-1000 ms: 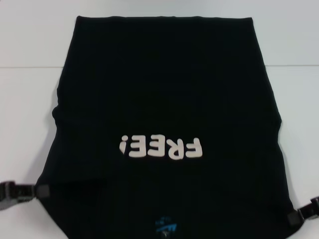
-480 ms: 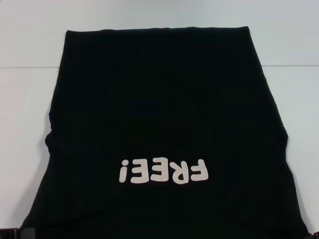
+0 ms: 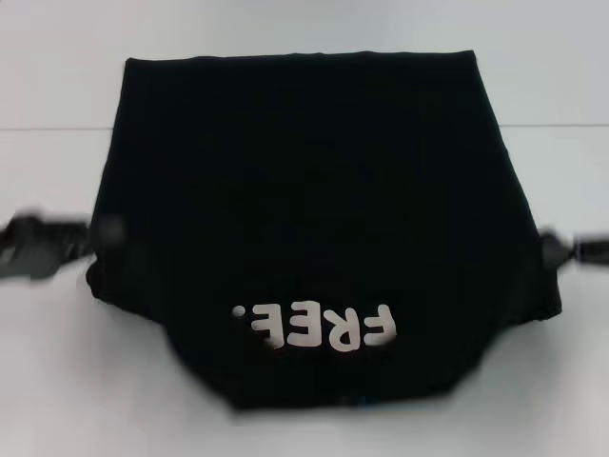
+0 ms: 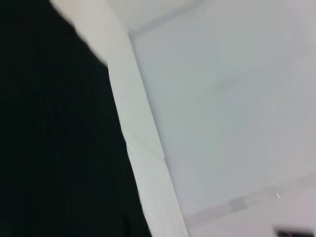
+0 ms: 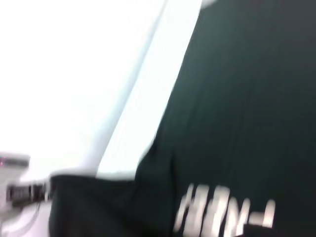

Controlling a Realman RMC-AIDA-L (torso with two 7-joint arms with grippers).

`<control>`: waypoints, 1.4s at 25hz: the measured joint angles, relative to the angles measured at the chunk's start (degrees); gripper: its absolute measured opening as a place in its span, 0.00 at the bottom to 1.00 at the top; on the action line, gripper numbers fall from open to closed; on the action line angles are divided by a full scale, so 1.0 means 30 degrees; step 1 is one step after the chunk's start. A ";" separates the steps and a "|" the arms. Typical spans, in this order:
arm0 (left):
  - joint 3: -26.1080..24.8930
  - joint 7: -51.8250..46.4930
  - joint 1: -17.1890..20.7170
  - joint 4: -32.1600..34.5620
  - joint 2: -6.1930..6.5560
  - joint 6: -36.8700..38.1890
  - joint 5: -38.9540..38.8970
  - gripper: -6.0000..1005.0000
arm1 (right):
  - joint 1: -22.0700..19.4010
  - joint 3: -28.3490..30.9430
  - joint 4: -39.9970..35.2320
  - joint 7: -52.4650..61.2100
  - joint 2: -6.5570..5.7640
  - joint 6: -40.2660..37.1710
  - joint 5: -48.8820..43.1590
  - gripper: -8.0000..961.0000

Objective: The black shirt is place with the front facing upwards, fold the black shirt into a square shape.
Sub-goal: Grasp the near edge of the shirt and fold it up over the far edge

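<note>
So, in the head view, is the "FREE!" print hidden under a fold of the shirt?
No, the "FREE!" print shows on top of the shirt, near its edge closest to the robot.

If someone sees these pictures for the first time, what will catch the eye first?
The black shirt fills the middle of the white table, its pale "FREE!" lettering upside down near the front edge. The left claw and right claw flank it at its two sides.
</note>
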 joint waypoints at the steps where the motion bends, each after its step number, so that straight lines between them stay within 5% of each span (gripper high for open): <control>1: -0.0131 -0.0206 -0.0529 -0.0231 -0.0006 -0.0819 -0.0034 0.04 | 0.0192 0.0042 0.0175 0.0074 0.0001 0.0984 0.0258 0.09; 9: 0.0174 -0.0510 -0.3720 -0.1873 -0.0481 -1.0123 -0.0108 0.04 | 0.2692 -0.0294 0.1935 -0.0315 0.0467 1.0491 0.0918 0.10; 16: 0.5212 -0.0438 -0.4205 -0.1476 -0.1747 -1.7728 0.0085 0.04 | 0.4310 -0.3553 0.4188 -0.1242 0.1223 1.8269 0.0881 0.10; 23: 0.5955 -0.0322 -0.3823 0.1505 -0.2957 -1.9560 0.0119 0.05 | 0.4988 -0.4918 0.4173 -0.1244 0.1842 2.1501 0.0942 0.10; 35: 0.6504 -0.0464 -0.4098 0.1952 -0.3224 -2.0799 0.0207 0.07 | 0.6672 -0.6815 0.5385 -0.1138 0.1517 2.3078 0.0893 0.10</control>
